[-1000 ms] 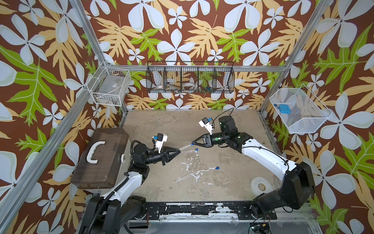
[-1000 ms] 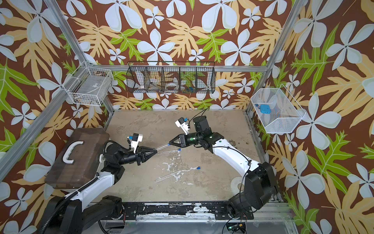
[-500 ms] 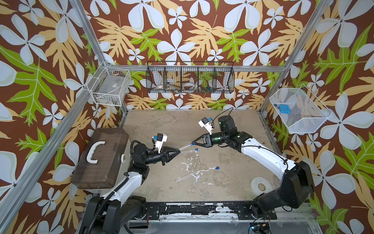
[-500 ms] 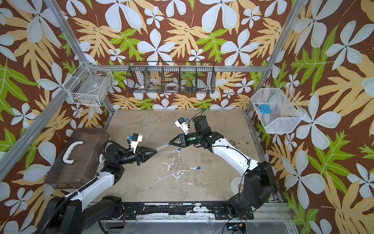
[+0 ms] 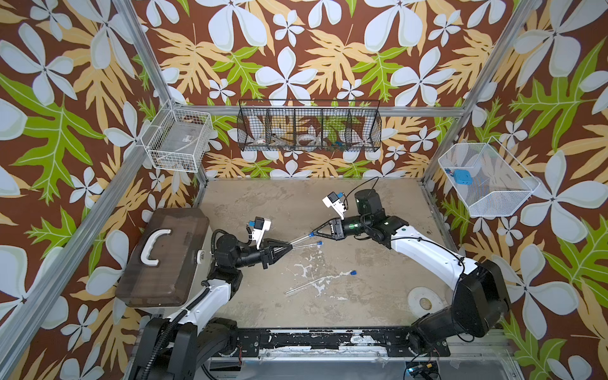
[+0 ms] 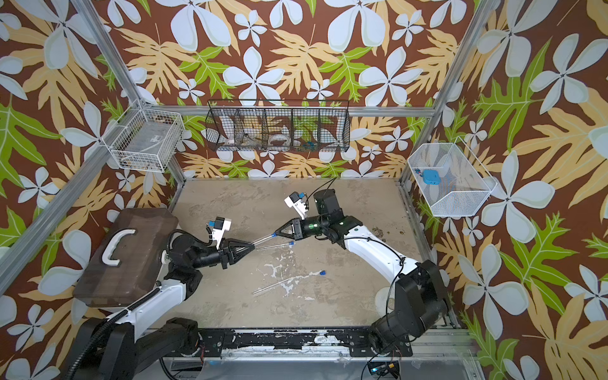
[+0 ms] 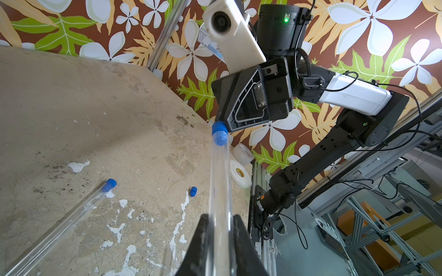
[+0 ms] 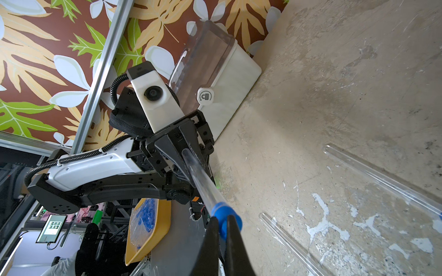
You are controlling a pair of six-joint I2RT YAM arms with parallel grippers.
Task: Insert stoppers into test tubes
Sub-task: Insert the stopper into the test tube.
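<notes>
My left gripper is shut on a clear test tube and holds it above the table, slanting toward the right arm. A blue stopper sits in the tube's open end. My right gripper is shut, with its tips against that stopper's outer end. A second tube lies on the table just below with a stopper in it. Nearer the front lie a third, empty tube and a loose stopper.
A brown-lidded case stands at the table's left edge beside my left arm. A white tape roll lies front right. Wire baskets hang on the back wall, the left wall and the right wall.
The right gripper's jaws have closed at the stopper in the held tube. Both arms and the tubes on the table have stayed where they were.
</notes>
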